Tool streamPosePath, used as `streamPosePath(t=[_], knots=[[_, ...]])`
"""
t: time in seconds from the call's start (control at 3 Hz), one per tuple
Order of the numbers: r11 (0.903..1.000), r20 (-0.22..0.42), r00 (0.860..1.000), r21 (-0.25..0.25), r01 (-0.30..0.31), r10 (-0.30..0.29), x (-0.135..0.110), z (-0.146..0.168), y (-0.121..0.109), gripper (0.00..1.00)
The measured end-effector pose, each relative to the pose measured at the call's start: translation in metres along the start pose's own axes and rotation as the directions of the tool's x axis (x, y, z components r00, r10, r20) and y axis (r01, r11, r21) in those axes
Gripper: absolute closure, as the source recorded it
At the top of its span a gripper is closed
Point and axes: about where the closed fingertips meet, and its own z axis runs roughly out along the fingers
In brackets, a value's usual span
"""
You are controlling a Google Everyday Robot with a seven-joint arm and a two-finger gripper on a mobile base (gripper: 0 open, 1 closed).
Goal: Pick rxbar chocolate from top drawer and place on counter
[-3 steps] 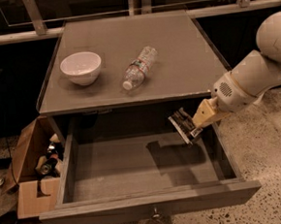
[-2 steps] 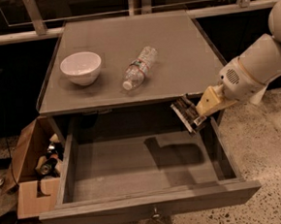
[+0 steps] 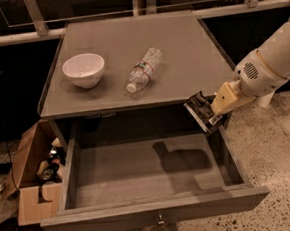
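Note:
The rxbar chocolate (image 3: pixel 201 111), a flat black bar with white print, hangs tilted in my gripper (image 3: pixel 215 109). The gripper is shut on its right end, above the right rear part of the open top drawer (image 3: pixel 152 213), just below the counter's front edge. The drawer is pulled out wide and its grey floor shows only the arm's shadow. The counter (image 3: pixel 180 59) is the flat grey cabinet top behind and above the bar. My white arm reaches in from the right.
A white bowl (image 3: pixel 83 69) stands at the counter's left. A clear plastic water bottle (image 3: pixel 144 70) lies on its side at the counter's middle. A cardboard box (image 3: pixel 32 176) with cans sits on the floor left of the cabinet. A railing runs behind.
My gripper has lifted the bar up and to the right, out of the drawer, to the level of the counter's front edge.

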Motion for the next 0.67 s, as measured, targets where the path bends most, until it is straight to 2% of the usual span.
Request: streamPosePath(t=[0.33, 0.67], knots=[[0.9999, 0.038, 0.999, -0.009, 0.01, -0.009, -0.021, 0.001, 0.001, 1.0], [0.9996, 0.071, 0.997, -0.029, 0.005, -0.003, -0.061, -0.004, -0.007, 1.0]])
